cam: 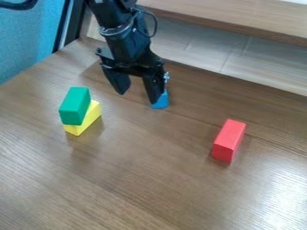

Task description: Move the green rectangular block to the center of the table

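Wood-grained tabletop (150,184) gives the blocks a flat footing, and the yellow block (90,119) lies on it as a plinth. On top of that rests the green rectangular block (75,106), a little offset, held up by nothing but its support; so it probably wants a straight lift before any sideways travel, since a nudge could tip it or drag the yellow one along. Beyond the yellow block and to its right, the black gripper (138,97) hangs with its fingers spread and nothing grasped, which would suit straddling the green block's narrow width. Also right of the yellow block are the blue block (160,101), partly hidden by a finger, contact unclear, and, well apart, the red block (228,140). The target centre, I judge, lies right of the yellow block and nearer the camera.
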You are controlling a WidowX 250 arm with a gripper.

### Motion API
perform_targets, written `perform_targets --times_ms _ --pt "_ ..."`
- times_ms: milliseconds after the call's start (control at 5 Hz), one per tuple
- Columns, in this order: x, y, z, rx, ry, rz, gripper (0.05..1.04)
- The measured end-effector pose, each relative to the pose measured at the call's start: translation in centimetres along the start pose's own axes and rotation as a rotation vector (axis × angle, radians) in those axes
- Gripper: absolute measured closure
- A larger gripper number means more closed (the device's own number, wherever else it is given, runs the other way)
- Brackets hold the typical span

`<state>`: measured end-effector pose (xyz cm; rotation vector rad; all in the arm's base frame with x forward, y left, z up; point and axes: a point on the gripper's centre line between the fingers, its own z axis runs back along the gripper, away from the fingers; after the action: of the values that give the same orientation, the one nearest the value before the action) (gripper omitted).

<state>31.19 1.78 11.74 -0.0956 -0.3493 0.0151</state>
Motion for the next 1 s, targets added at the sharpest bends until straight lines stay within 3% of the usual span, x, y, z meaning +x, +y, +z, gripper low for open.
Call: perform_targets --times_ms 200,600,800,1000 --pt "-0.4 0.0 -0.7 -0.004 0.029 0.006 0.083" --pt "-0.5 1.0 -0.7 0.024 0.03 0.046 0.083" --pt "-0.9 2.4 0.3 0.064 0.024 0.121 0.083" --pt "-2.0 5.1 1.4 0.071 0.007 0.224 0.083"
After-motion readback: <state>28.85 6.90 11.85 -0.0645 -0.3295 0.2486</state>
